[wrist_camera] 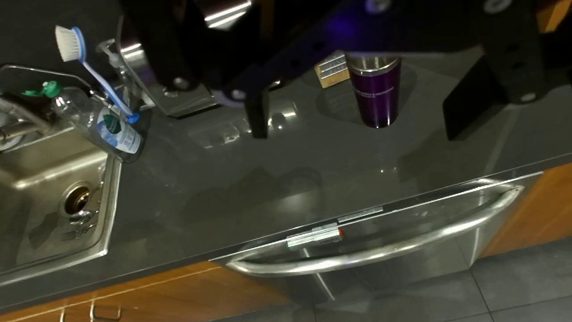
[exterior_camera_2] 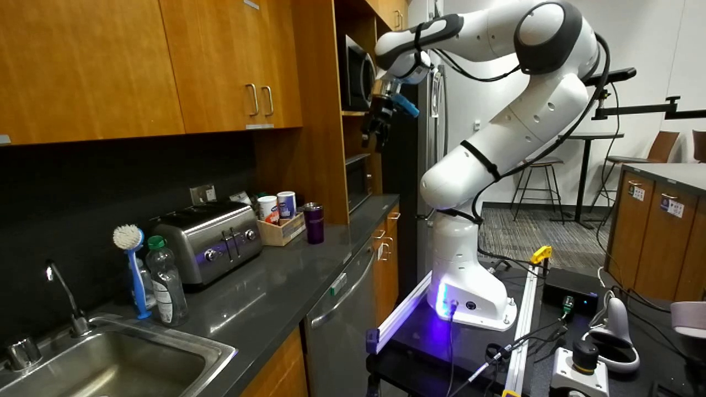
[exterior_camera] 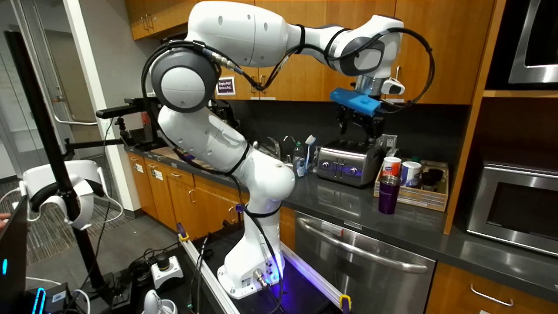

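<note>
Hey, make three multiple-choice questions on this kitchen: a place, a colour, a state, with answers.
1. Where does the purple tumbler stand?
A. In the sink
B. On the counter
C. On the toaster

2. What colour is the cap on the clear labelled bottle?
A. Green
B. Red
C. Yellow

3. How is the gripper?
A. Shut on the tumbler
B. Shut, empty
C. Open, empty

1. B: its base rests there in both exterior views.
2. A: plainly green in the wrist view.
3. C: its fingers stand apart, gripping nothing, in the wrist view.
</note>
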Controlling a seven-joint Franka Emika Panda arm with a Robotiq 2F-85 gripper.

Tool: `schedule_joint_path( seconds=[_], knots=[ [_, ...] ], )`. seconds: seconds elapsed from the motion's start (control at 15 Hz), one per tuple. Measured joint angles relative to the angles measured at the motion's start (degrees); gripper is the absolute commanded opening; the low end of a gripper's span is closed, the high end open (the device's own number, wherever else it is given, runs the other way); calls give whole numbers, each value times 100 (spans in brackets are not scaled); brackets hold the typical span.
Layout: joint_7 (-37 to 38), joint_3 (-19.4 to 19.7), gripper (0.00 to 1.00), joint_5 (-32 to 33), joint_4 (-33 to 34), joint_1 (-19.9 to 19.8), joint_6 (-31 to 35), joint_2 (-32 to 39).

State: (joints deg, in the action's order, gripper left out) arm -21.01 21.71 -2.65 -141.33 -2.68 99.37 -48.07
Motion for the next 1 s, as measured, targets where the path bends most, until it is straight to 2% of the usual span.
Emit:
schedule_joint_path(
  seconds=[0.67,0.87,1.0],
  knots=[
    [1475,-870,100,594,80,-582,366,1053],
    [1536,-1025,100,749,129,-605,367,1282],
    [1315,-1049,100,757,138,-561,394,1312]
  ],
)
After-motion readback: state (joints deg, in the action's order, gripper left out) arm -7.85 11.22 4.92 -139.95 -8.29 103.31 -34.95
